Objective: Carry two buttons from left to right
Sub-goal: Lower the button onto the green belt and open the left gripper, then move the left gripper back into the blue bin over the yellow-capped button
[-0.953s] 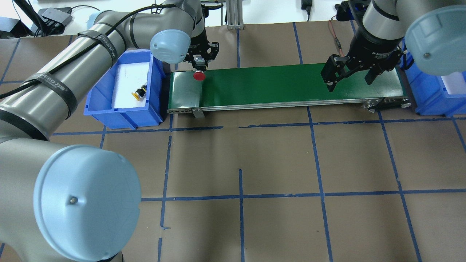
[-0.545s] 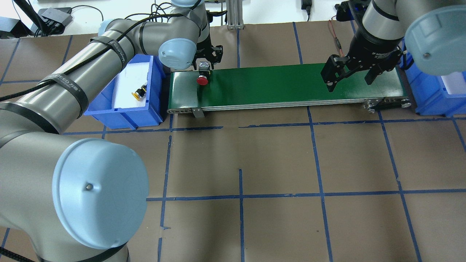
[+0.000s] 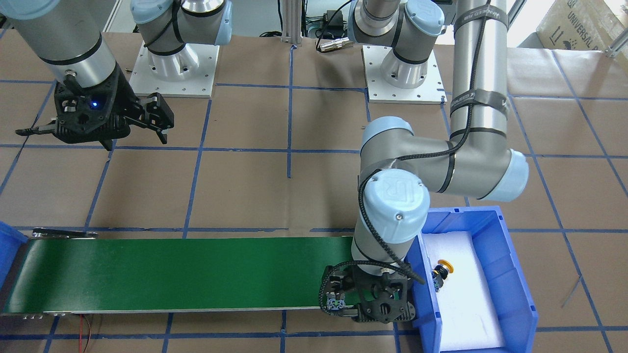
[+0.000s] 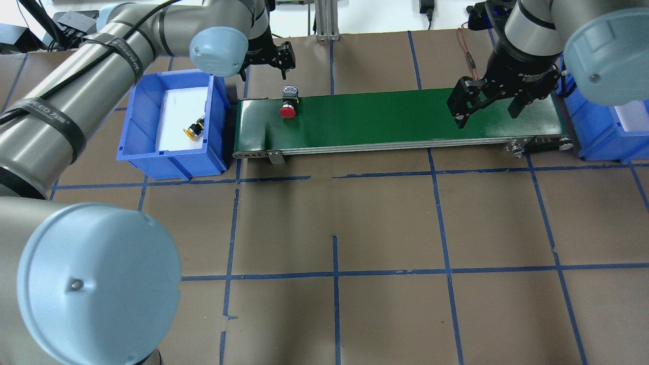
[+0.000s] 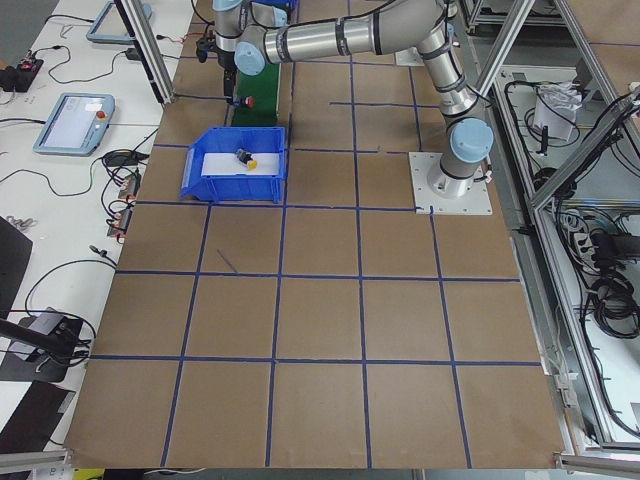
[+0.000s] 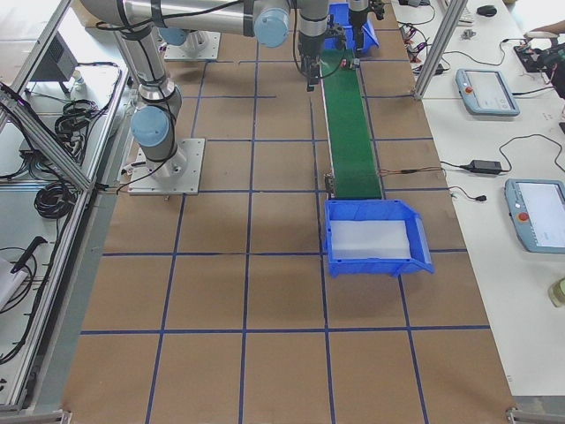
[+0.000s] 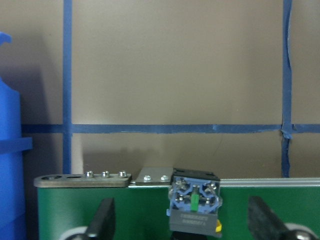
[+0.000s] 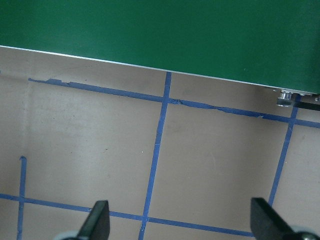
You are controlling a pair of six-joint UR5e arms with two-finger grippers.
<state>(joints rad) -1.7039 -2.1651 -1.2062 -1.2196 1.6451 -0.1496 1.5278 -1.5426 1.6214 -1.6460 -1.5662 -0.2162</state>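
- table [image 4: 355,228] covered in brown paper with a blue tape grid, everything stands on it
- green conveyor belt [image 4: 385,119] runs left to right along the far part of the table, between two bins
- left blue bin [image 4: 170,165] touches the belt's left end, white foam pad inside
- right blue bin [image 4: 593,132] sits at the belt's right end, also with white foam showing
- right gripper [image 4: 488,109] hangs over the table just in front of the right part of the belt; jaws wide apart, nothing between them, and the wrist view shows only belt edge and table below
- left gripper [image 4: 264,71] is up off the belt, just past its far left corner; jaws spread wide, gripping nothing
- red button [image 4: 288,108] lies on the belt near its left end, close to the far edge, red cap facing the robot, grey contact block facing away; apart from the left gripper's fingers [image 7: 102,220]
- yellow button [image 4: 194,129] lies on its side on the foam in the left blue bin, near the wall next to the belt
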